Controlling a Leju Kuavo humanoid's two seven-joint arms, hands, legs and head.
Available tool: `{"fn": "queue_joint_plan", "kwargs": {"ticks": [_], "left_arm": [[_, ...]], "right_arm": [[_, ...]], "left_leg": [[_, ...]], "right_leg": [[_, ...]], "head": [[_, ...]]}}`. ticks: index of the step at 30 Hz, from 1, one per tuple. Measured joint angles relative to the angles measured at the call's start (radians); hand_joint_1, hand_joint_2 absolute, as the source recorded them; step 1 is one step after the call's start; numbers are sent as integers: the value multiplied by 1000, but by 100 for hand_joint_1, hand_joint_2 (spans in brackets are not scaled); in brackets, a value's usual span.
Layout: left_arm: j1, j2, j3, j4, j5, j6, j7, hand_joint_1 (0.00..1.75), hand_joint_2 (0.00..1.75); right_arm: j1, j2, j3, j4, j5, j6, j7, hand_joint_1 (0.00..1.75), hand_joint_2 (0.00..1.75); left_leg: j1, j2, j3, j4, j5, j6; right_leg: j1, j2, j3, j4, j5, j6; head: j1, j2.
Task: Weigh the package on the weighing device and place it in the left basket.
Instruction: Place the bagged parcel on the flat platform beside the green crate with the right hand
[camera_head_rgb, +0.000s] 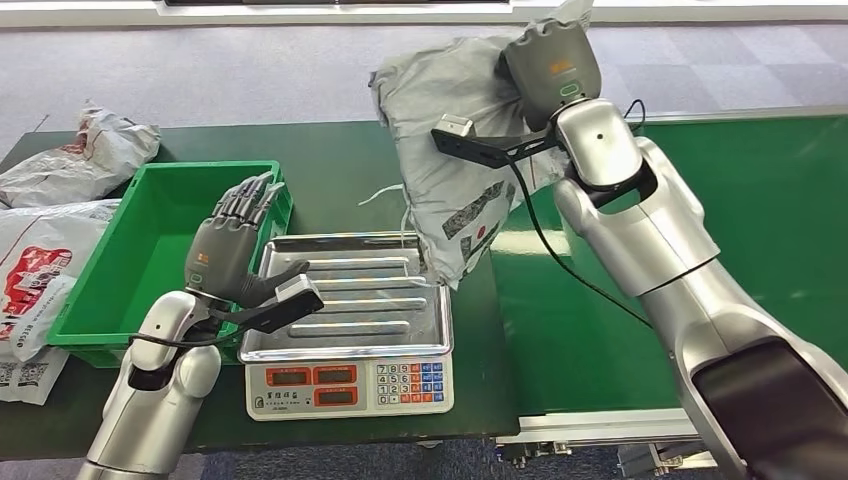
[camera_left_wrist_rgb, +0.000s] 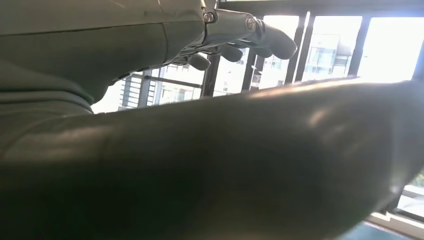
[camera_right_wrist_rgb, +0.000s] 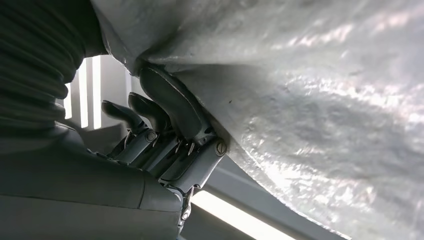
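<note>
Over the scale's far right corner: the grey package (camera_head_rgb: 455, 150) hung tall, its lowest corner touching or just above the steel pan (camera_head_rgb: 345, 300); I could not tell which. By my reading, it was being brought down for weighing.
Right hand: the right hand (camera_head_rgb: 552, 62) held the package by its upper edge, so the bag's bulk dangled free beneath; in the right wrist view the fingers (camera_right_wrist_rgb: 165, 107) pressed into the crinkled plastic.
Left hand: the left hand (camera_head_rgb: 225, 245) hovered at the pan's left edge, fingers apart and holding nothing, probably waiting to take the bag over.
Left basket: the green basket (camera_head_rgb: 90, 300) sat just beside the scale (camera_head_rgb: 350, 385) toward the bench's left edge, well placed for a short transfer.
Spare parcels: other bags (camera_head_rgb: 70, 165) lay at the bench's far left corner, outside the basket.
</note>
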Motion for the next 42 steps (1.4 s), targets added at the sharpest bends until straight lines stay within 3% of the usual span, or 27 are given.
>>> {"fn": "queue_joint_plan", "kwargs": {"ticks": [12, 18, 41, 42], "left_arm": [[-10, 0, 41, 19, -42, 44, 62, 0, 0], [-22, -1, 79, 34, -57, 44, 66, 0, 0], [-25, 12, 130, 35, -78, 49, 91, 0, 0], [-27, 18, 135, 34, -86, 51, 98, 0, 0]], "right_arm": [[97, 185, 184, 45, -210, -30, -105, 175, 175], [147, 241, 268, 27, -278, -48, -117, 175, 175], [198, 252, 330, -7, -347, -31, -120, 175, 175], [205, 252, 330, -5, -354, -31, -121, 131, 175]], "left_leg": [[1, 0, -1, 0, 0, 0], [1, 0, -1, 0, 0, 0], [1, 0, -1, 0, 0, 0], [1, 0, -1, 0, 0, 0]], "right_leg": [[1, 0, -2, 1, -1, -1], [1, 0, -2, 1, -1, -1], [1, 0, -2, 1, -1, -1], [1, 0, -2, 1, -1, -1]], "head": [[0, 0], [0, 0], [0, 0], [0, 0]]}}
